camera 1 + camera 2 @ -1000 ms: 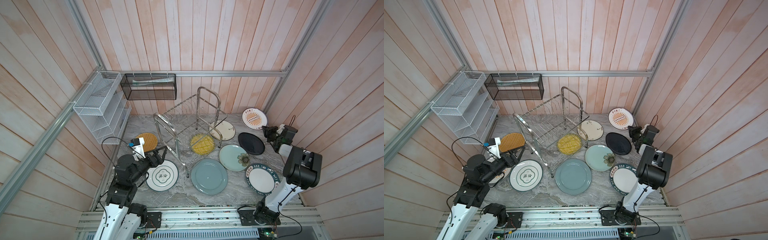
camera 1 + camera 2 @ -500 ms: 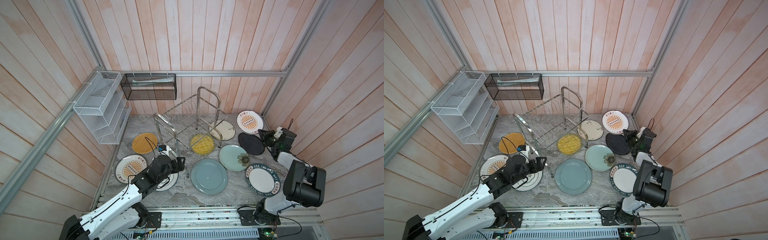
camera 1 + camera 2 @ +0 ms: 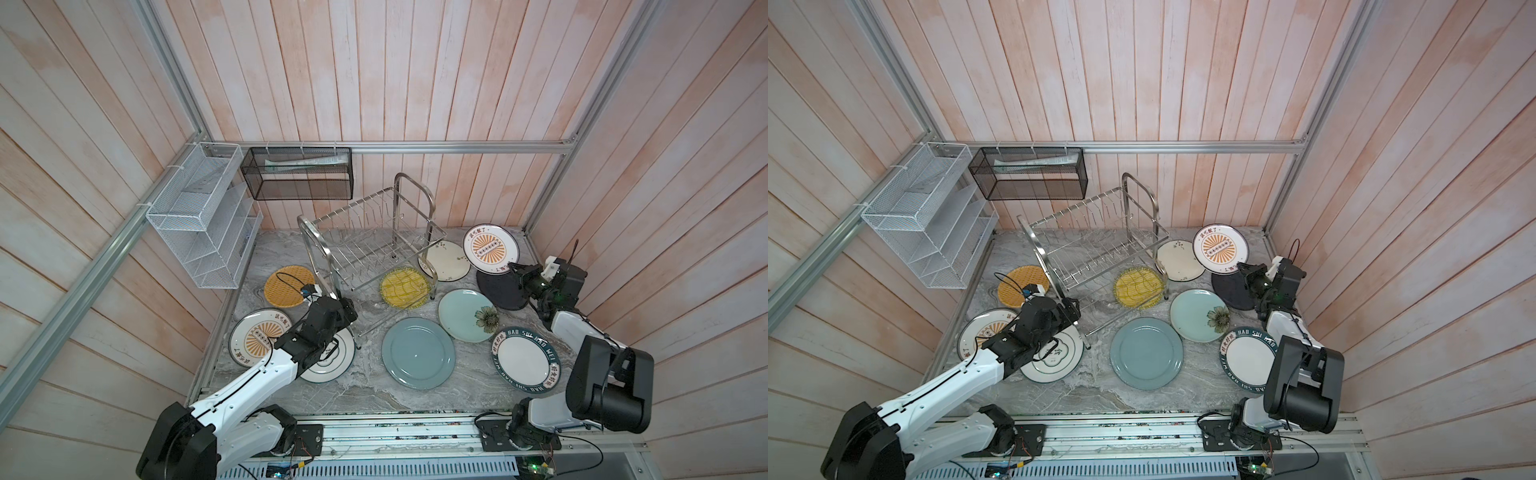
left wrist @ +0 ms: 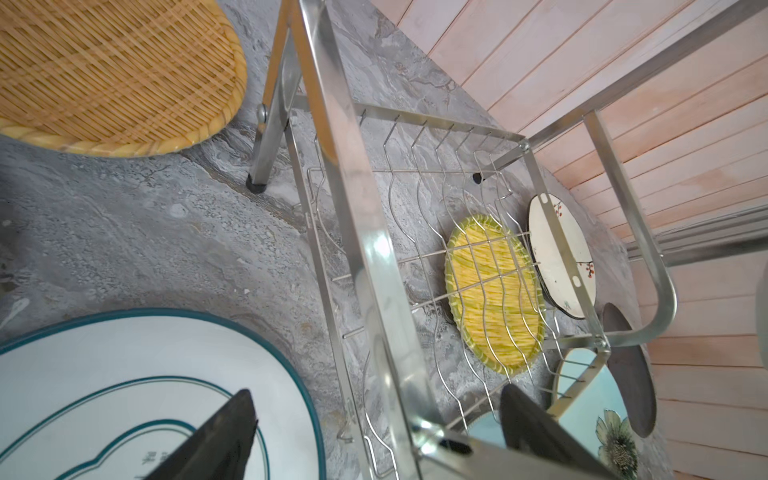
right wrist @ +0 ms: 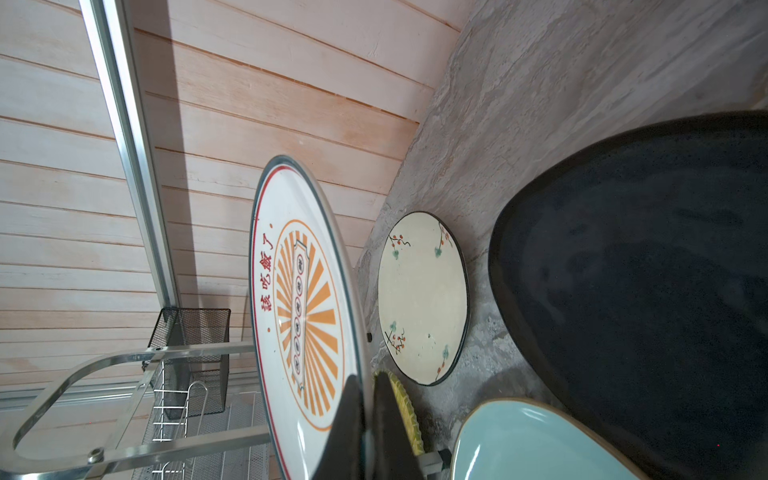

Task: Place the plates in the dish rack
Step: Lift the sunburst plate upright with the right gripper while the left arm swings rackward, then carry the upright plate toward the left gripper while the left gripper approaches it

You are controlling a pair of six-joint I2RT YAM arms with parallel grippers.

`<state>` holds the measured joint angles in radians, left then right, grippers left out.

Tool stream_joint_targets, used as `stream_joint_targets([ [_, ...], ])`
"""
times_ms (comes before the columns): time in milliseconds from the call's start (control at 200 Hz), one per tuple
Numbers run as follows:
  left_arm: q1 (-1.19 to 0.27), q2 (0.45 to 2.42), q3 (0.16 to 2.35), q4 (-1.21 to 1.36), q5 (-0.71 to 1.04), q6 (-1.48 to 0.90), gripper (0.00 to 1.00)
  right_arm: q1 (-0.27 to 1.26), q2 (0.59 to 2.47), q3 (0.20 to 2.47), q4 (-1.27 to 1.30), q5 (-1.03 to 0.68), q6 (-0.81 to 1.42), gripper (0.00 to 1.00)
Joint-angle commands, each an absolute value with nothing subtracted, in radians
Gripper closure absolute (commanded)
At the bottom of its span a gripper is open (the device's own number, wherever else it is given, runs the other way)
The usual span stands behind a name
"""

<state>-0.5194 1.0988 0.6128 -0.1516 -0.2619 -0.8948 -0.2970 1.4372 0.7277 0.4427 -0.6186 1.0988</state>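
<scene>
The steel dish rack stands empty at the back middle. My right gripper is shut on the rim of the orange sunburst plate, held tilted above the black plate. My left gripper is open, its fingers either side of the rack's near tube end, over the green-quatrefoil plate. Flat on the table lie a woven yellow plate, another sunburst plate, grey-blue, celadon, teal-rim and cream plates.
A yellow-green plate lies under the rack's right end. A white mesh organiser hangs on the left wall and a black mesh basket on the back wall. Wooden walls close in three sides.
My left arm has lowered its open gripper at the rack's near end. The right gripper has carried the sunburst plate a little left, toward the rack.
</scene>
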Motion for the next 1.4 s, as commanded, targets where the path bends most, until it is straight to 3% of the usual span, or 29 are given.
stream_joint_targets([
  [0,-0.453,1.145,0.668,-0.073,-0.193,-0.814,0.08,-0.282,1.387,0.72,0.449,-0.632,1.08,1.0],
  [575,-0.281,1.509,0.905,0.131,0.097,-0.607,0.07,-0.245,1.229,0.642,0.361,-0.616,1.038,1.0],
  [765,-0.238,1.566,0.985,0.076,0.114,-0.618,0.02,-0.238,1.204,0.636,0.341,-0.602,1.025,1.0],
  [1210,-0.23,1.083,0.78,-0.117,0.327,-0.61,0.0,-0.236,1.07,0.606,0.196,-0.663,1.028,1.0],
  [1395,-0.39,0.952,0.72,-0.113,0.355,-0.653,0.0,-0.173,0.993,0.602,0.068,-0.675,1.01,1.0],
])
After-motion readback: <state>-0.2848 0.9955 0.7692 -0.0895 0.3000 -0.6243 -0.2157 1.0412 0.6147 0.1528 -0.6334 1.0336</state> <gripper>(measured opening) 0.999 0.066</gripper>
